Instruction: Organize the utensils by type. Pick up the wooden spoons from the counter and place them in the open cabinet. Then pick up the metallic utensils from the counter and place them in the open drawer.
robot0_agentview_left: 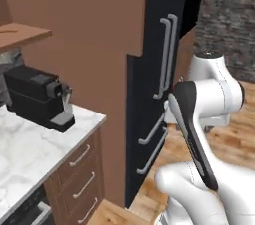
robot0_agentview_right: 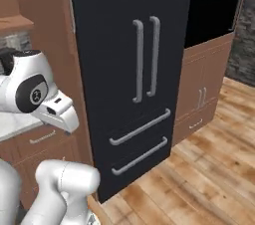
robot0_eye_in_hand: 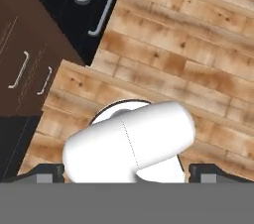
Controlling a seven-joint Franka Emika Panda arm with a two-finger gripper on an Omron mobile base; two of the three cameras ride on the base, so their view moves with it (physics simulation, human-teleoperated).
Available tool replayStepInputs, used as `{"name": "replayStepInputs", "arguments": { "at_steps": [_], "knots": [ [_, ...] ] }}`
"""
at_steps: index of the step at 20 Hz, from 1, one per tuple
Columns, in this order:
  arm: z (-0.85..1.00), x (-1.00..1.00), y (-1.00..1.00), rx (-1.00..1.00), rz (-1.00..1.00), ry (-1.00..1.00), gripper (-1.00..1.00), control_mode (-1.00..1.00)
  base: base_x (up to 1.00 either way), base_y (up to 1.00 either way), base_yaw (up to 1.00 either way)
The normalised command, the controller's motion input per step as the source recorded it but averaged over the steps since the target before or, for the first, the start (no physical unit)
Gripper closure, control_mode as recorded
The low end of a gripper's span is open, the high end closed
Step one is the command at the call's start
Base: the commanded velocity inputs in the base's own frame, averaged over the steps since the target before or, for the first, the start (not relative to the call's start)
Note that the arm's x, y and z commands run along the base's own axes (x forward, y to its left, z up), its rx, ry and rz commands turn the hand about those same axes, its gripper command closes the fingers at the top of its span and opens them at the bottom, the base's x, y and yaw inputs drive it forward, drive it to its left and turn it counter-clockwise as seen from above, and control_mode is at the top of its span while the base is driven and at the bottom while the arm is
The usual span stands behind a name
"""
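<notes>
In the hand view my gripper points down at the wooden floor, over my own base. Its two dark fingertips stand far apart at the bottom corners, open, with nothing between them. The white marble counter lies at the lower left of the left base view, and no utensil shows on the part I see. The wooden spoons, the metallic utensils, the open cabinet and the open drawer are out of view.
A black coffee machine stands on the counter near its end, above shut brown drawers. A tall black fridge with grey handles rises straight ahead. A built-in oven sits to its right. Wooden floor spreads to the right.
</notes>
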Motion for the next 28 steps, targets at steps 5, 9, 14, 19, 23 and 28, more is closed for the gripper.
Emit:
{"name": "replayStepInputs", "arguments": {
  "at_steps": [5,9,14,19,23,28],
  "knots": [
    [0.0,0.0,0.0,0.0,0.0,0.0,-1.0,1.0,-0.05,0.1,-1.0],
    [0.0,0.0,0.0,0.0,0.0,0.0,-1.0,1.0,0.0,0.1,-1.0],
    [0.0,0.0,0.0,0.0,0.0,0.0,-1.0,1.0,0.0,0.1,-1.0],
    [0.0,0.0,0.0,0.0,0.0,0.0,-1.0,1.0,0.0,0.09,-1.0],
    [0.0,0.0,0.0,0.0,0.0,0.0,-1.0,1.0,0.0,0.05,-1.0],
    [0.0,0.0,0.0,0.0,0.0,0.0,-1.0,1.0,0.0,0.0,-1.0]
  ]
}}
